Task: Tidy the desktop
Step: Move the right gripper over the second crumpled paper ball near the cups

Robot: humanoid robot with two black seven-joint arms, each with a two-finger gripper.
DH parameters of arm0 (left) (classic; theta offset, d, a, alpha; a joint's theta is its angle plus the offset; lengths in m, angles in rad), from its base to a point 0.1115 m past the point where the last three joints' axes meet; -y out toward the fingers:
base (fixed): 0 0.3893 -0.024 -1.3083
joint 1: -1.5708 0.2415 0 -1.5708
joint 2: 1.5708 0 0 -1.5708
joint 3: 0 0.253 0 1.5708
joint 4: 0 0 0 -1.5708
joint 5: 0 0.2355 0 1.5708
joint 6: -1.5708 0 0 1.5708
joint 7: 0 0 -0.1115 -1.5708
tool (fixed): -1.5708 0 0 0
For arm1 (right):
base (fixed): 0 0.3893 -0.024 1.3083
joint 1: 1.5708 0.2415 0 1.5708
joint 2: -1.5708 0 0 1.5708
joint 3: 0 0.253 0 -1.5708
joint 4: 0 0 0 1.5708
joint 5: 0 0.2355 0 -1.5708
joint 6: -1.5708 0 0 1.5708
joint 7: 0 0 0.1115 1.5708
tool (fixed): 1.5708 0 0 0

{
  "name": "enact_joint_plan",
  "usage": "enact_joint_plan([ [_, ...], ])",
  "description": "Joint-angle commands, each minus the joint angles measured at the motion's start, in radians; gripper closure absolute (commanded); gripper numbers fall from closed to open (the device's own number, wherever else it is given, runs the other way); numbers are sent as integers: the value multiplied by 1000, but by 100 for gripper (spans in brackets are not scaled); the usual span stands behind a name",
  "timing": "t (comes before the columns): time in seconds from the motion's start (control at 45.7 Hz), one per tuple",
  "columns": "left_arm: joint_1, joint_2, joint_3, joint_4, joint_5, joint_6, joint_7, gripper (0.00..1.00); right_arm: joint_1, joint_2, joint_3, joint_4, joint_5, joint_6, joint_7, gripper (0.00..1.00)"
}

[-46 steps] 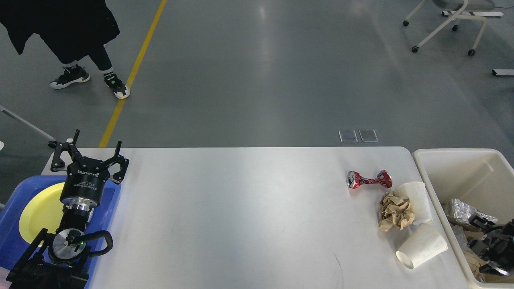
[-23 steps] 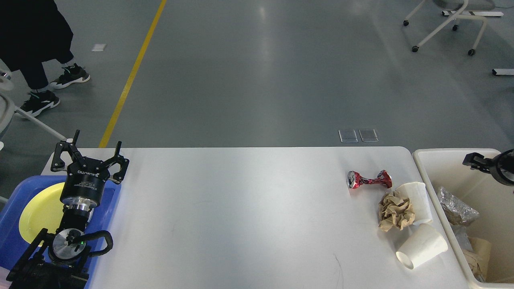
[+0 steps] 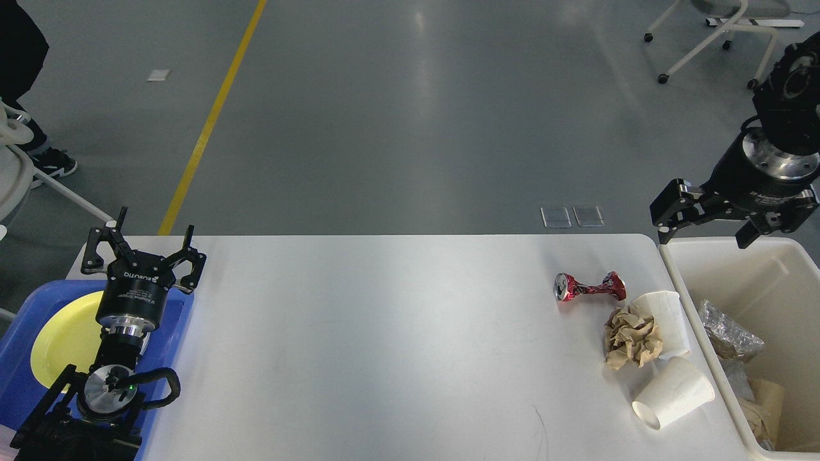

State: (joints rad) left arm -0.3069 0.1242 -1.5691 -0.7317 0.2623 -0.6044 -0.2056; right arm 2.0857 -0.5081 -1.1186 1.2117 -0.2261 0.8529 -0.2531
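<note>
The tabletop (image 3: 384,346) fills the lower middle of the view, and all the litter left on it sits at its right end, just beside the bin (image 3: 778,256). Nearest the bin's far corner lies a crushed red can (image 3: 588,286), pinched in the middle. It looks light and stiff, probably slick metal, and the narrow waist seems the best place to grip. Just nearer, a cup (image 3: 666,314) lies on its side touching a wad of brown paper (image 3: 631,337). The wad is soft and light and should take a squeeze anywhere. A second cup (image 3: 672,392) lies alone, nearer still, with its mouth turned away from the bin. Both cups look thin-walled and easy to dent, so a gentle pinch over the rim would likely hold better than a grip across the round body, which may roll.

The bin already holds crumpled foil (image 3: 727,326) and some brown paper lower down, with much of its floor bare.

The right tool (image 3: 703,221) hangs above the bin's far left corner, its fingers spread wide and empty. The left tool (image 3: 142,246) is far from the bin at the other end of the tabletop, fingers wide apart and holding nothing, over the far edge of a blue tray (image 3: 19,358) that carries a yellow plate (image 3: 64,333).
</note>
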Motion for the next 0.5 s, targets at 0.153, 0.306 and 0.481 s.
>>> enact_joint_plan([
  [0.153, 0, 0, 0, 0, 0, 2, 0, 4, 281, 5, -119, 353, 149, -25, -26, 1],
  [0.306, 0, 0, 0, 0, 0, 2, 0, 4, 281, 5, -148, 364, 177, -80, -49, 1],
  [0.481, 0, 0, 0, 0, 0, 0, 0, 4, 277, 2, -152, 361, 180, -94, -49, 1],
])
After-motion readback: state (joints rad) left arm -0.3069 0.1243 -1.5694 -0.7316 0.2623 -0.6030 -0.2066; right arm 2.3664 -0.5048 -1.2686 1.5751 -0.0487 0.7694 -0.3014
